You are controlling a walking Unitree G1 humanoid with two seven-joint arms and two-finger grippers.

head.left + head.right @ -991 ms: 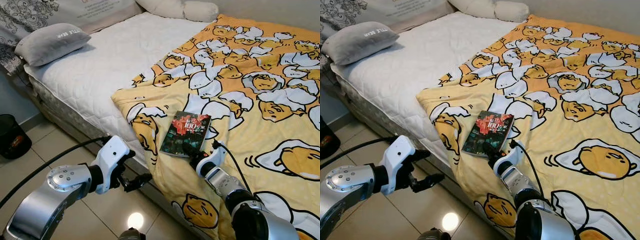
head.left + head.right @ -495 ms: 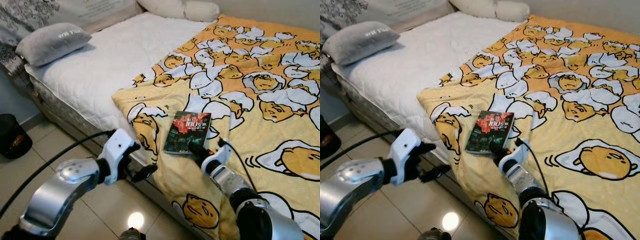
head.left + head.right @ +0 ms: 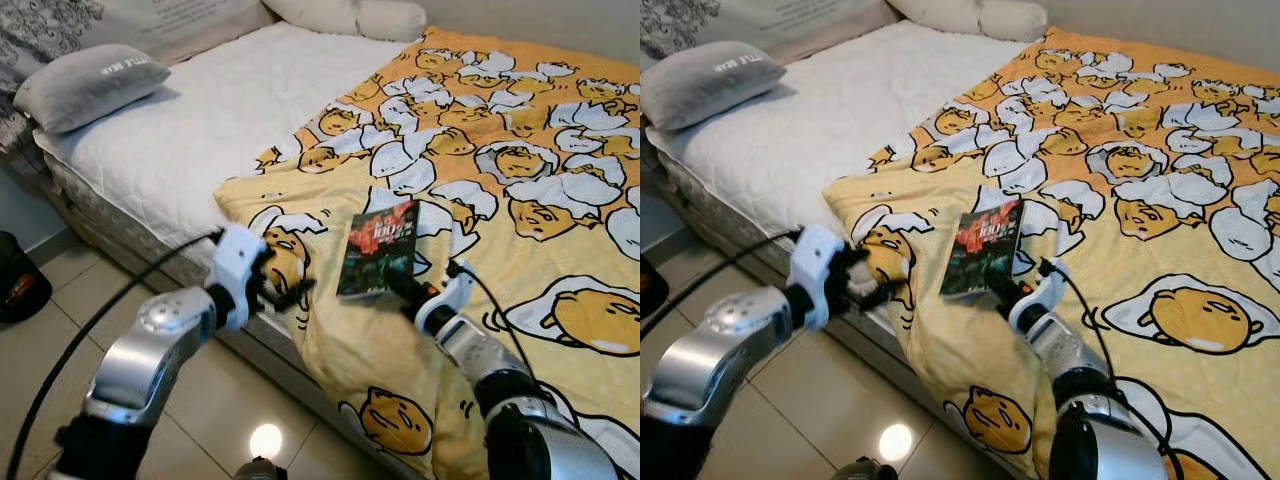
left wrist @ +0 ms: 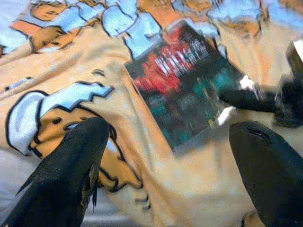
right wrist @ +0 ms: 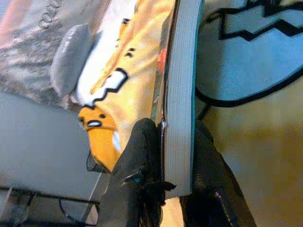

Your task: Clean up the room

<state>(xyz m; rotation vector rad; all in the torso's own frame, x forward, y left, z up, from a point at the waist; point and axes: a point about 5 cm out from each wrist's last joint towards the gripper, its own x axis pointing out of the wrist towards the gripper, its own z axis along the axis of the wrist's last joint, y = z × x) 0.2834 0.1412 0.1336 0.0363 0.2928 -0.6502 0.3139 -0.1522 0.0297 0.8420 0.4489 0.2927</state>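
Note:
A dark book (image 3: 378, 250) with a red and teal cover rests on the yellow cartoon blanket (image 3: 520, 200) near the bed's front edge, its near end raised off the cloth. My right gripper (image 3: 407, 291) is shut on that near edge; in the right wrist view the two fingers (image 5: 142, 156) pinch the white page block (image 5: 182, 113). My left gripper (image 3: 289, 291) is open at the blanket's hanging corner, just left of the book. The left wrist view has its fingers (image 4: 71, 170) spread wide, with the book (image 4: 184, 99) ahead of them.
A grey pillow (image 3: 90, 85) lies on the white mattress (image 3: 220, 120) at the far left. White pillows (image 3: 360, 18) lie at the head of the bed. A black bin (image 3: 15, 275) stands on the tiled floor (image 3: 60, 330) at left.
My right gripper has lifted the book's near edge, so it now tilts up. My left arm has moved across from over the floor to the blanket's corner.

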